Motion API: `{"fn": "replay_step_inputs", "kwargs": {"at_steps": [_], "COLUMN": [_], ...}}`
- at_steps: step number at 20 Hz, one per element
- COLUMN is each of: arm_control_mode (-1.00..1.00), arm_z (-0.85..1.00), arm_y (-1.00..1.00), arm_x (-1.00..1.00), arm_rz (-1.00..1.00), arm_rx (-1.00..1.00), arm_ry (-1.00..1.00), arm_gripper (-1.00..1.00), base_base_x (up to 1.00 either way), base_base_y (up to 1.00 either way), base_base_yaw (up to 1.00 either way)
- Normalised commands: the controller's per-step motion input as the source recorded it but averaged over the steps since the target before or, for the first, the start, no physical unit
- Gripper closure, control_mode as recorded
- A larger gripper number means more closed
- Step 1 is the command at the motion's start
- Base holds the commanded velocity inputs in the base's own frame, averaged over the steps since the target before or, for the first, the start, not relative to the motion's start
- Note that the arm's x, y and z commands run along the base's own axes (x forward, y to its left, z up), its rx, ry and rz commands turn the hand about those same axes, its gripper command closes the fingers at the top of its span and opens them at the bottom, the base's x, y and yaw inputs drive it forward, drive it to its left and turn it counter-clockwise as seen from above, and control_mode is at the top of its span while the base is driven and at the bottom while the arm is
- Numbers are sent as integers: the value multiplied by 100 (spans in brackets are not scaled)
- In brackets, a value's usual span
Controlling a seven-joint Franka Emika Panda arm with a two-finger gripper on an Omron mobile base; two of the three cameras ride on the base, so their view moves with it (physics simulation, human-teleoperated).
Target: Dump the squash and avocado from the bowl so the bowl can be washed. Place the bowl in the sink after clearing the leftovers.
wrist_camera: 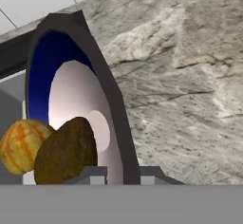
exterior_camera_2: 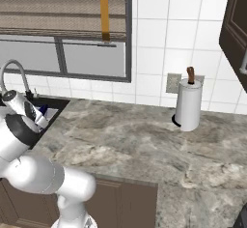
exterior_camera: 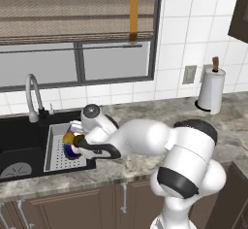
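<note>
The bowl (wrist_camera: 71,90), dark blue with a white inside, is tipped up on edge, and my gripper (wrist_camera: 121,175) is shut on its rim. Against the white inside lies the dark brown avocado (wrist_camera: 66,154). Beside it, the yellow-orange squash (wrist_camera: 21,144) overlaps the bowl's far lip. From the left base view the bowl (exterior_camera: 72,151) hangs over the perforated tray (exterior_camera: 60,164) with the squash (exterior_camera: 68,138) at its left edge and my gripper (exterior_camera: 78,143) at it. The black sink (exterior_camera: 19,148) lies left of the tray. My gripper (exterior_camera_2: 38,118) also appears in the right base view.
A chrome faucet (exterior_camera: 31,97) rises behind the sink. A paper towel roll (exterior_camera: 211,92) stands at the back right of the marble counter (exterior_camera: 145,114). Wall tiles and a window close off the back. My own arm stretches across the counter's front.
</note>
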Motion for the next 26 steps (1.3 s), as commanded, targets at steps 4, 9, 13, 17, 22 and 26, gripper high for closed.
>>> {"fn": "replay_step_inputs", "kwargs": {"at_steps": [4, 9, 13, 17, 22, 26], "arm_control_mode": [-100, -100, -100, -100, -100, -100], "arm_z": [5, 4, 3, 0, 5, 8], "arm_y": [2, 17, 10, 3, 0, 0], "arm_x": [-6, -6, -4, -7, 0, -8], "arm_rz": [0, 1, 0, 0, 0, -1], "arm_rx": [-3, -10, -10, -6, -4, 0], "arm_ry": [-8, -14, -16, -4, -5, -6], "arm_gripper": [100, 100, 100, 100, 100, 100], "base_base_x": [0, 0, 0, 0, 0, 0], "base_base_y": [0, 0, 0, 0, 0, 0], "base_base_yaw": [0, 0, 0, 0, 0, 0]}}
